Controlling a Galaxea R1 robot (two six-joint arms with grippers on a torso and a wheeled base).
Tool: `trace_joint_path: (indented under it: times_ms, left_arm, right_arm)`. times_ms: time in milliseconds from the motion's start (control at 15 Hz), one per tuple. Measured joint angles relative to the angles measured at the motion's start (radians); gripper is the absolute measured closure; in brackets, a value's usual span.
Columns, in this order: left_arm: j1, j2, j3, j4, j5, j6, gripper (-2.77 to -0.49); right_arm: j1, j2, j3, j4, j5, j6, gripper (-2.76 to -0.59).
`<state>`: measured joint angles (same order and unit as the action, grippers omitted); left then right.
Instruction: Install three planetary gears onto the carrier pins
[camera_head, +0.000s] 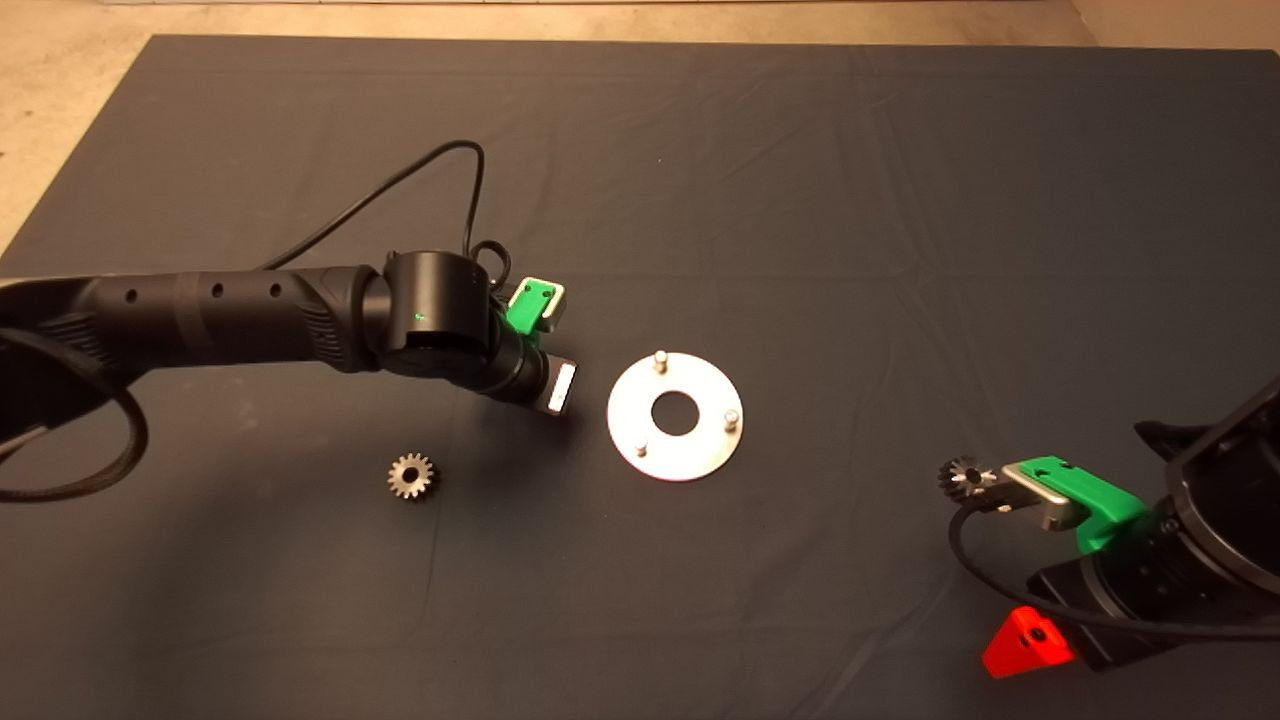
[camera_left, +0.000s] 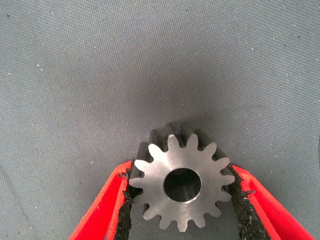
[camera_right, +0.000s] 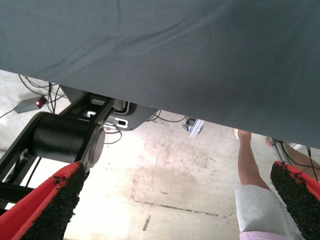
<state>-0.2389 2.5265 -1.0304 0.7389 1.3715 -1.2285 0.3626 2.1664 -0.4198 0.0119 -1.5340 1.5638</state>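
While clamped: gear (camera_left: 182, 183), left tool (camera_left: 181, 200).

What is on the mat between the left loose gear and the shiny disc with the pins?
Nothing. In the head view the stretch between the left loose gear and the disc is bare dark mat; the left hand hangs just beyond it.

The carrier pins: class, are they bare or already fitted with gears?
Bare. All three carrier pins stand uncovered on the disc; two gears lie on the mat, another sits in the left end effector.
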Motion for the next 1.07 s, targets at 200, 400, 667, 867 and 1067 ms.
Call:
trace_joint_path:
  times_ms: [200, 400, 667, 867, 1067]
  left_arm:
    - [-0.003, 0.001, -0.009, -0.001, -0.004, -0.001, -1.18]
    - [-0.003, 0.001, -0.014, 0.002, -0.007, -0.001, -1.09]
    - [-0.003, 0.003, -0.015, 0.001, -0.005, 0.000, -1.00]
    - [-0.003, 0.003, -0.015, 0.001, -0.005, -0.001, -1.00]
    - [-0.003, 0.004, -0.015, 0.001, -0.005, -0.002, -0.96]
  right_arm:
    - [0.000, 0.000, 0.000, 0.000, 0.000, 0.000, -2.76]
    - [-0.006, 0.000, 0.000, 0.000, 0.000, 0.000, -2.76]
    - [-0.005, 0.000, 0.000, 0.000, 0.000, 0.000, -2.76]
    - [-0.005, 0.000, 0.000, 0.000, 0.000, 0.000, -2.76]
    - [-0.005, 0.000, 0.000, 0.000, 0.000, 0.000, -2.76]
